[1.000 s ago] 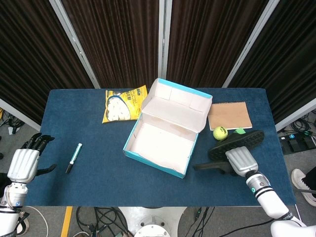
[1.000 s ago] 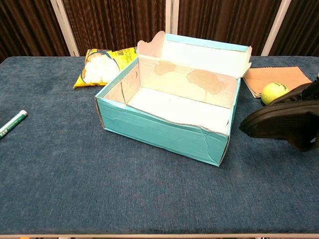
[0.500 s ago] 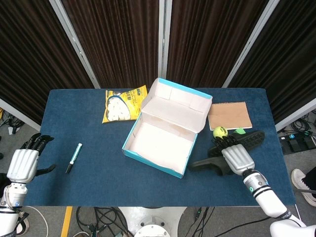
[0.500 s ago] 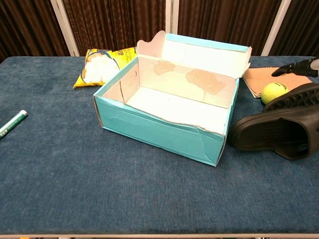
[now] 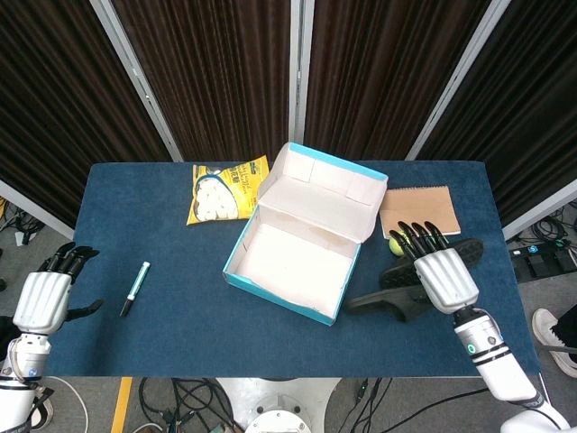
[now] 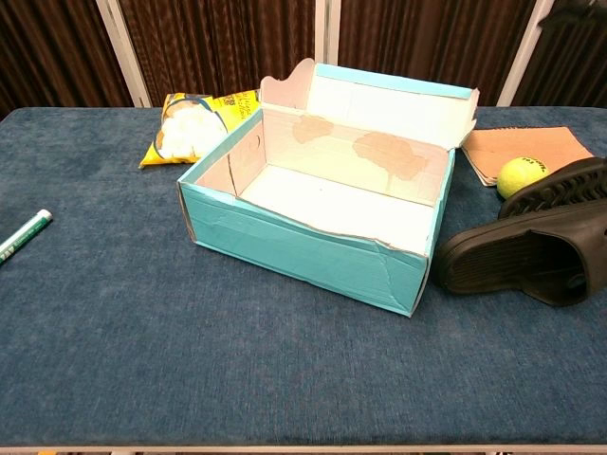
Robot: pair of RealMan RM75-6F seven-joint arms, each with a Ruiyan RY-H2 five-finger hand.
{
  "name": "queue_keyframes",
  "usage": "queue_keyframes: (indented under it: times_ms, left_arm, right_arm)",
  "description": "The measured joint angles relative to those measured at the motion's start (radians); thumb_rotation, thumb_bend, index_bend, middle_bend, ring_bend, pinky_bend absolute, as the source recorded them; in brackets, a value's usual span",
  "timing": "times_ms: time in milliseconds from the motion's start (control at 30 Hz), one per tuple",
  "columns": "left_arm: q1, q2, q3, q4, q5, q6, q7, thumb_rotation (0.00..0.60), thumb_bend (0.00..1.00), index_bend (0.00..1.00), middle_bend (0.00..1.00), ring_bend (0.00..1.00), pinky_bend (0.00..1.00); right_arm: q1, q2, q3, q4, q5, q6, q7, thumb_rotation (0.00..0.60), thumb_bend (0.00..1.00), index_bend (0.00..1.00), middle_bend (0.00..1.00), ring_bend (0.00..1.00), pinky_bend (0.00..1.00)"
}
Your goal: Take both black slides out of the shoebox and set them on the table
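The turquoise shoebox (image 5: 280, 295) stands open in the middle of the table, and its white inside (image 6: 332, 204) is empty. Both black slides lie on the blue table just right of the box. The nearer slide (image 5: 380, 299) (image 6: 529, 254) almost touches the box's corner, and the farther slide (image 5: 465, 250) (image 6: 561, 180) lies behind it. My right hand (image 5: 444, 273) hovers over them with its fingers spread, holding nothing. At the table's left edge my left hand (image 5: 43, 299) hangs open and holds nothing.
A yellow tennis ball (image 6: 523, 174) and a brown notebook (image 5: 417, 210) lie behind the slides. A yellow snack bag (image 5: 223, 188) sits at the back left of the box. A green-and-white marker (image 5: 136, 286) lies on the left side.
My right hand has set the nearer slide down beside the box, let go of it and risen with its fingers spread. The left hand has not moved.
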Motion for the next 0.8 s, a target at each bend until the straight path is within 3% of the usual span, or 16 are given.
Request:
queue_keyframes:
  times_ms: [167, 333, 500, 800]
  left_arm:
    - [0.004, 0.004, -0.004, -0.007, -0.002, 0.011, 0.006, 0.6, 0.07, 0.23, 0.2, 0.11, 0.32]
    - [0.007, 0.005, -0.003, -0.01, 0.0, 0.017, 0.013, 0.6, 0.07, 0.23, 0.2, 0.11, 0.32]
    - [0.011, 0.001, -0.003, -0.012, -0.001, 0.024, 0.029, 0.6, 0.07, 0.23, 0.2, 0.11, 0.32]
    - [0.029, -0.011, 0.007, -0.003, -0.014, 0.031, 0.061, 0.6, 0.07, 0.23, 0.2, 0.11, 0.32]
  right_arm:
    - [-0.099, -0.017, -0.046, 0.002, -0.136, 0.144, -0.057, 0.6, 0.0, 0.0, 0.0, 0.0, 0.0]
    - [-0.233, -0.034, -0.101, 0.049, -0.206, 0.285, -0.081, 0.6, 0.0, 0.0, 0.0, 0.0, 0.0]
    - [-0.306, -0.035, -0.122, 0.118, -0.204, 0.33, -0.019, 0.6, 0.0, 0.0, 0.0, 0.0, 0.0]
    - [-0.371, -0.075, -0.105, 0.243, -0.104, 0.318, 0.038, 0.6, 0.0, 0.0, 0.0, 0.0, 0.0]
